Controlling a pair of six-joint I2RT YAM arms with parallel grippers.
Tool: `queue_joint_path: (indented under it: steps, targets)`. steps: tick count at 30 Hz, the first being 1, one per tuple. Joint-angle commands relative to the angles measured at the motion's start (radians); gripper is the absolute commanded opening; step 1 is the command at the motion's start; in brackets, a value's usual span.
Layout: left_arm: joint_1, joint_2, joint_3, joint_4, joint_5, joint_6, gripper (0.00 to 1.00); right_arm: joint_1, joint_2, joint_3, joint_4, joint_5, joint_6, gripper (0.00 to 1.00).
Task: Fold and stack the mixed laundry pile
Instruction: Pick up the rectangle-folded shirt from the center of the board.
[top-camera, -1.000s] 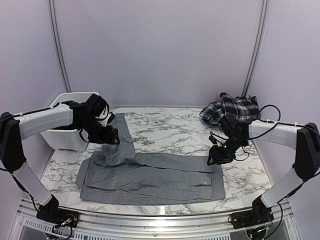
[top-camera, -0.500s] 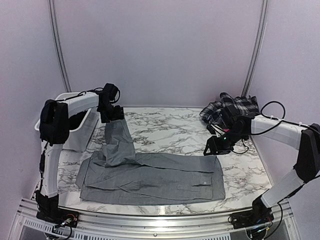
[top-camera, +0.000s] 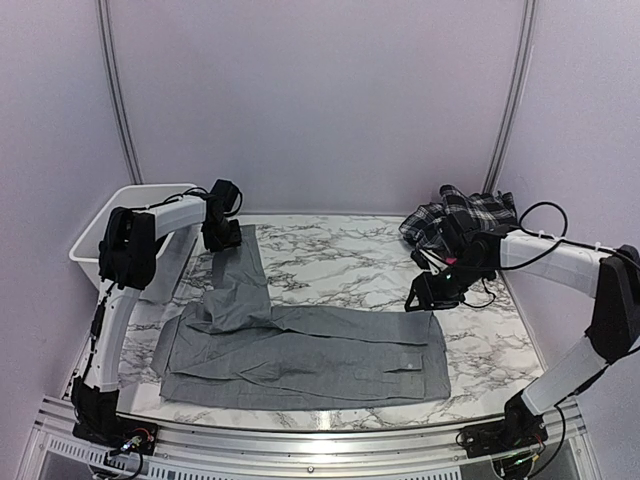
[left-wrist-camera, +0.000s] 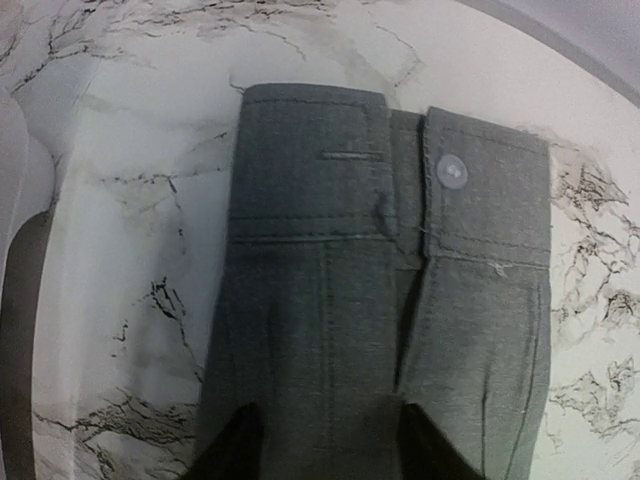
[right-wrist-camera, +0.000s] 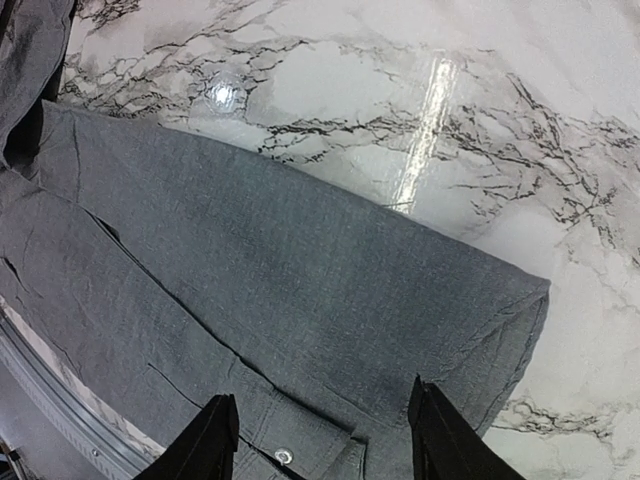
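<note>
A grey button shirt (top-camera: 300, 355) lies flat across the near middle of the table. One sleeve (top-camera: 240, 275) runs toward the back left. Its buttoned cuff (left-wrist-camera: 390, 170) shows in the left wrist view. My left gripper (top-camera: 222, 238) is over the far end of that sleeve, and its jaws (left-wrist-camera: 325, 420) stand open over the cloth. My right gripper (top-camera: 418, 300) hovers at the shirt's back right corner. It (right-wrist-camera: 322, 392) is open over the grey cloth (right-wrist-camera: 300, 270). A black-and-white plaid piece (top-camera: 462, 216) is heaped at the back right. The other garments are out of view.
A white plastic basket (top-camera: 100, 245) stands at the left edge, just behind my left arm. Bare marble table (top-camera: 340, 260) lies between the sleeve and the plaid heap. Pale lavender walls enclose the table on three sides.
My left gripper has moved from the fold at the shirt's left up to the back left and come down over the sleeve's far end. My right gripper has shifted slightly left and back at the shirt's right edge.
</note>
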Motion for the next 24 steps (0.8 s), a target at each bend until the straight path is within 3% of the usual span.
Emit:
queue_joint_path:
  steps: [1, 5, 9, 13, 17, 24]
  targets:
    - [0.007, 0.053, -0.016, -0.029, 0.131, 0.031, 0.27, -0.005, 0.008, 0.052, -0.012, -0.013, -0.015, 0.54]
    - [-0.006, -0.07, -0.068, 0.014, 0.121, 0.101, 0.0, -0.006, 0.006, 0.079, -0.007, -0.047, -0.008, 0.54]
    - [-0.042, -0.251, -0.148, 0.102, 0.1, 0.199, 0.0, -0.006, 0.002, 0.111, 0.02, -0.107, 0.013, 0.54]
    - [-0.135, -0.446, -0.273, 0.179, -0.018, 0.307, 0.0, -0.006, 0.001, 0.134, 0.062, -0.196, 0.061, 0.54]
    - [-0.256, -0.644, -0.514, 0.271, -0.113, 0.348, 0.0, -0.005, -0.009, 0.134, 0.108, -0.275, 0.102, 0.54]
    - [-0.512, -1.007, -1.006, 0.413, -0.171, 0.272, 0.0, -0.005, -0.083, 0.068, 0.099, -0.304, 0.109, 0.54]
